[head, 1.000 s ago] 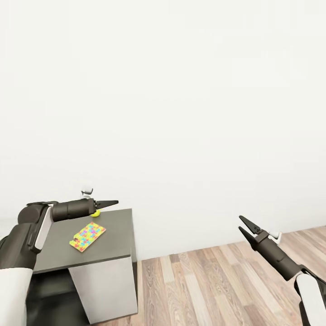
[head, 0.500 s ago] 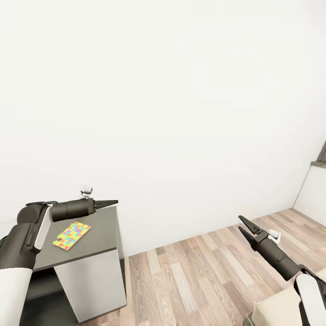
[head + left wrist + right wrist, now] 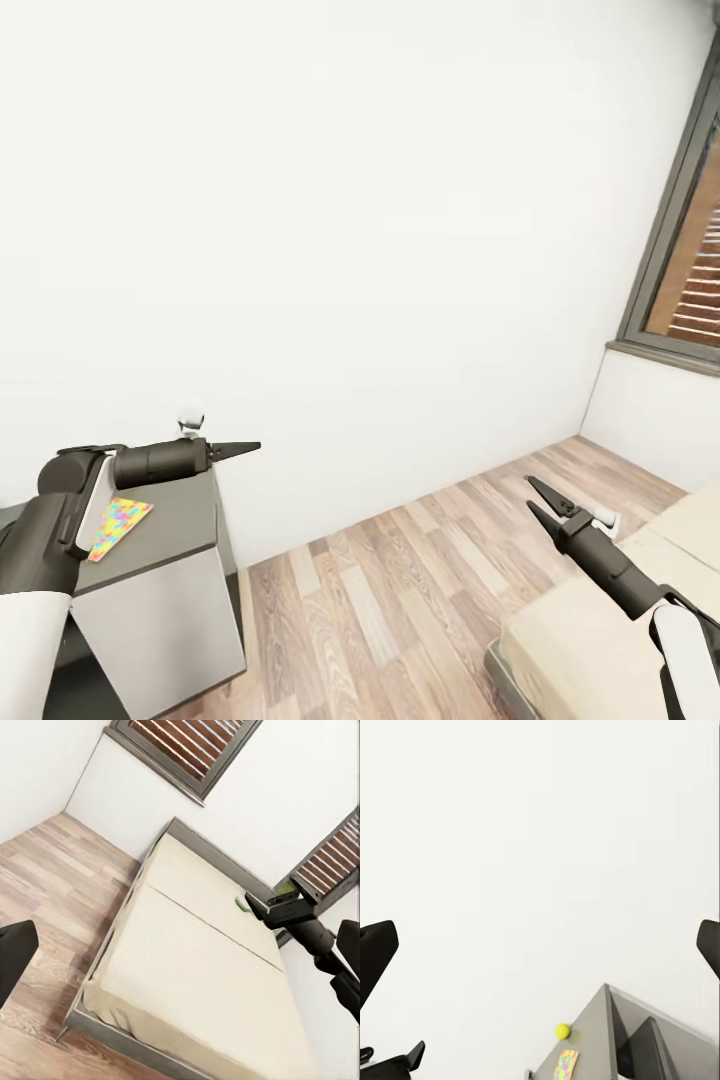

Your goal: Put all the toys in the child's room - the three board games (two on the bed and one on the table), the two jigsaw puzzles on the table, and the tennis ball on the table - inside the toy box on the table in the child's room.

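Observation:
A jigsaw puzzle (image 3: 120,525) lies flat on the dark grey table (image 3: 175,515) at the left, just under my left forearm. My left gripper (image 3: 252,446) hovers past the table's far corner, open and empty. The right wrist view looks back at the tennis ball (image 3: 562,1030) and the puzzle (image 3: 565,1065) on that table (image 3: 607,1020). My right gripper (image 3: 531,493) hangs open and empty above the floor beside the bed (image 3: 600,620). In the left wrist view a tiny green sliver (image 3: 241,902) lies on the bed (image 3: 195,967), too small to identify. The toy box is out of view.
A white wall runs across ahead, with wood-plank floor (image 3: 400,590) between table and bed. A grey-framed window (image 3: 690,250) stands at the right. The left wrist view has two slatted windows (image 3: 187,742) behind the bed.
The whole view has swung right: the table slid to the left edge, the ball left the head view, and the bed and window came in. Both arms hold the same pose.

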Controlling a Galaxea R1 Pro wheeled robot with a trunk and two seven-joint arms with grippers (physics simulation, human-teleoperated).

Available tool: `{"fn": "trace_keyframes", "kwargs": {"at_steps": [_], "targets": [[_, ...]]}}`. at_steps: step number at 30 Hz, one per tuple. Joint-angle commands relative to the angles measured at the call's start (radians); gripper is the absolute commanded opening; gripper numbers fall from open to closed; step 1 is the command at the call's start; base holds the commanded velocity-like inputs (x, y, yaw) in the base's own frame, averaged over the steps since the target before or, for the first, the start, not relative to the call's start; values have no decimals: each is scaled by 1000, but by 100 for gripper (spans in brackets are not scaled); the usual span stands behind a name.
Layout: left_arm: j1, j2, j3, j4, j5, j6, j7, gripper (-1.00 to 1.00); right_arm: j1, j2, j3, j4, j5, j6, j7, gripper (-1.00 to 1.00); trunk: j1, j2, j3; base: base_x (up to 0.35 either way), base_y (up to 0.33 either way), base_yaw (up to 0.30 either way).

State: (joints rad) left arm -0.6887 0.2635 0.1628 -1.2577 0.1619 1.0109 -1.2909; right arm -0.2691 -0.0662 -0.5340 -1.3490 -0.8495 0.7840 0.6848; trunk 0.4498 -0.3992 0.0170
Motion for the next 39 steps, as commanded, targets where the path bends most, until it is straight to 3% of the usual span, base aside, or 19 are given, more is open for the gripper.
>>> {"fn": "trace_keyframes", "kwargs": {"at_steps": [1,15,39], "targets": [[0,0,0,0,2,8,-1,100,-1,0,-1,1,-2,6,1,100,0,-1,0,-100,-95,-275],[0,1,1,0,2,8,-2,100,-1,8,1,2,4,0,-5,100,0,-1,0,-92,-111,-276],[0,1,1,0,1,8,-1,100,-1,13,3,2,6,-3,-5,100,0,-1,0,-110,-249,-277]]}}
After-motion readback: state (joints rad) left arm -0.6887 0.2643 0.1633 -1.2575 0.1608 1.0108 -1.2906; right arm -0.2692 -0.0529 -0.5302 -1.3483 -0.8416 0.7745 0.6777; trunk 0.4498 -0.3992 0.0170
